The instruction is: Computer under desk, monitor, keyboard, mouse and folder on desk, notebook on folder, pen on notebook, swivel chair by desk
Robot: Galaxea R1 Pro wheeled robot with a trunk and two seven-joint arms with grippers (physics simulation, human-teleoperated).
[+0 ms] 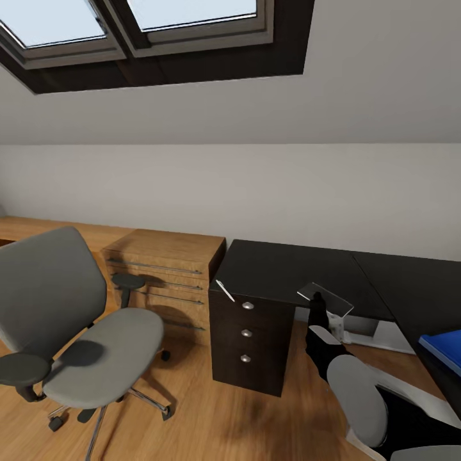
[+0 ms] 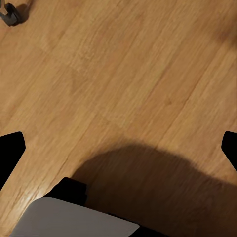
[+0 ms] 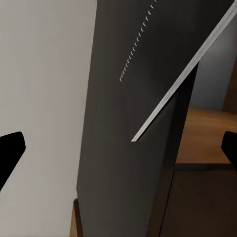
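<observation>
a bedroom under a sloped white ceiling with skylight windows (image 1: 137, 25) in the upper left of the head view. the grey swivel chair (image 1: 70, 320) stands on the wood floor (image 1: 211, 416) at lower left, its seat bare, well apart from the desk (image 1: 288, 272), whose glossy black top spans centre to right. the desk's black drawer unit (image 1: 248, 339) shows three round silver knobs, and a light-wood cabinet (image 1: 168, 275) sits just beside it on the left. the blue folder (image 1: 443, 349) lies on the desk at the right edge. a pen (image 1: 225, 290) rests on the desk's front left corner. the right gripper (image 1: 315, 306), at centre right, is spread wide and empty near a slim dark notebook with a white edge, on the desk at its front edge. the left gripper (image 2: 118, 148) is spread wide over bare floor.
</observation>
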